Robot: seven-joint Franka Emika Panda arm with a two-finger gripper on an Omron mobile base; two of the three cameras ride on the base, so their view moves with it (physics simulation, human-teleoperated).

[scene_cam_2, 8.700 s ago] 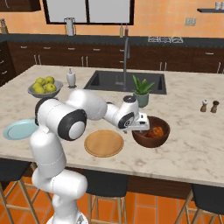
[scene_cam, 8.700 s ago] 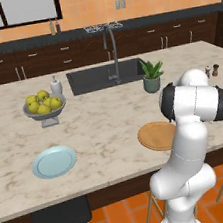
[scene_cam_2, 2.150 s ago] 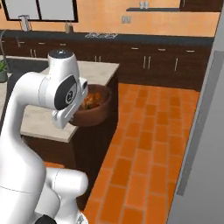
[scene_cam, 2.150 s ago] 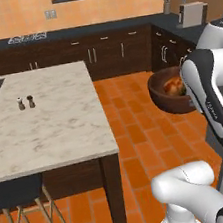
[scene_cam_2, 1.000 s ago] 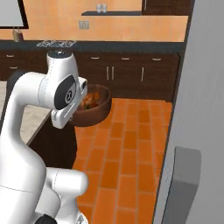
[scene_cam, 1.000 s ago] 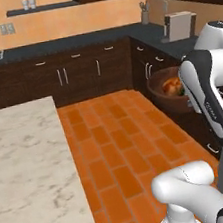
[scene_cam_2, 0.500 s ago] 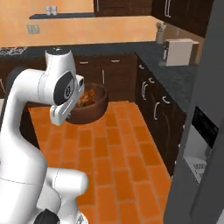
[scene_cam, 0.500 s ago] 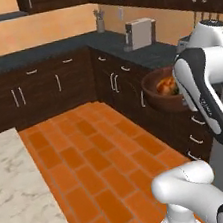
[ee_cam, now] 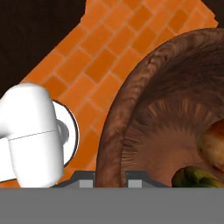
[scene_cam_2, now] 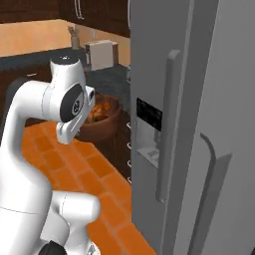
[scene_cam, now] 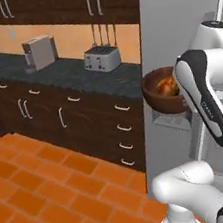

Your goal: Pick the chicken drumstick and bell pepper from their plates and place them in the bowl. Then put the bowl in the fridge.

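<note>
We have driven from the island counter to the fridge (scene_cam_2: pixel 199 124), the bowl (scene_cam: pixel 162 91) lifted off the counter.

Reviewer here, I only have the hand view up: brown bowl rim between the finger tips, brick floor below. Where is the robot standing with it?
Observer: Right at the fridge; the right base view has its grey door with the long vertical handle beside the arm.
Operator: Is that door open?
Observer: In the right base view it looks shut, handle facing the robot.
Operator: Is the bowl off the floor?
Observer: Yes, the left base view shows the bowl held up in the air in front of the fridge.
Operator: Food in it?
Observer: The orange-brown chicken drumstick lies inside in the left base view.
</note>
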